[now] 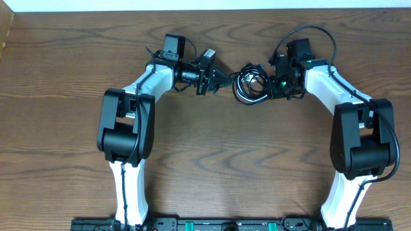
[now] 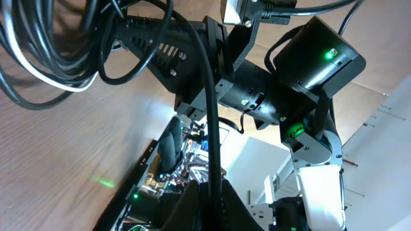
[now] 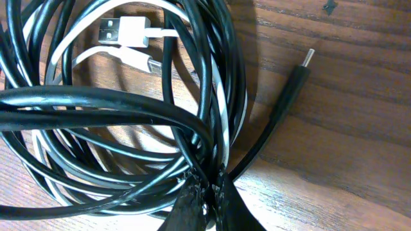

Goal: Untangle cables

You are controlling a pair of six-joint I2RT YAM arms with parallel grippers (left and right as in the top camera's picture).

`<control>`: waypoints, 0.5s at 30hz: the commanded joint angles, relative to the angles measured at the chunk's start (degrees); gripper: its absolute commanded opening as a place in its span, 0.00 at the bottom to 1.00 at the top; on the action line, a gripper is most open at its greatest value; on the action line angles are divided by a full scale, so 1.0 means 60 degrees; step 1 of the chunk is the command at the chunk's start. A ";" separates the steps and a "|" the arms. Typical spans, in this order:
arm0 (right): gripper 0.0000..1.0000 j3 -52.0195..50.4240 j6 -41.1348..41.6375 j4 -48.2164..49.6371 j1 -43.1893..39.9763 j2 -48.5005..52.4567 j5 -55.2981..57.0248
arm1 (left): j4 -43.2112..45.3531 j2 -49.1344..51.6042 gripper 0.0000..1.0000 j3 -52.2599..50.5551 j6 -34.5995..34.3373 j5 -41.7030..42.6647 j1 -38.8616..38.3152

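A tangled bundle of black cables (image 1: 250,85) with a white cable (image 3: 122,32) wound through it sits at the table's far middle, between my two grippers. My left gripper (image 1: 225,79) is shut on one black cable (image 2: 210,128) that runs up from its fingers (image 2: 210,192) to the bundle (image 2: 45,51). My right gripper (image 1: 272,86) is shut on several black cable strands at the bundle's edge (image 3: 207,183). A black plug end (image 3: 302,67) lies loose on the wood. The white cable's USB plug (image 3: 119,29) lies inside the coil.
The wooden table (image 1: 212,167) spreads in front of both arms. The right arm's wrist (image 2: 308,64) with green lights fills the left wrist view. The arm bases (image 1: 212,224) stand at the near edge.
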 commanded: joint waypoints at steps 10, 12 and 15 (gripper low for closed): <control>0.04 0.0364 0.0036 -0.0980 -0.0171 -0.0772 -0.1453 | -0.1282 -0.0561 0.77 0.0051 0.1570 -0.3854 0.0539; 0.07 0.0364 0.0047 -0.1053 -0.0175 -0.0783 -0.1453 | -0.2685 -0.0991 0.71 0.0215 0.2197 -0.5737 0.0499; 0.06 0.0364 0.0047 -0.1038 -0.0171 -0.0776 -0.1446 | -0.4685 -0.2058 0.63 0.0634 0.2943 -0.9224 0.0135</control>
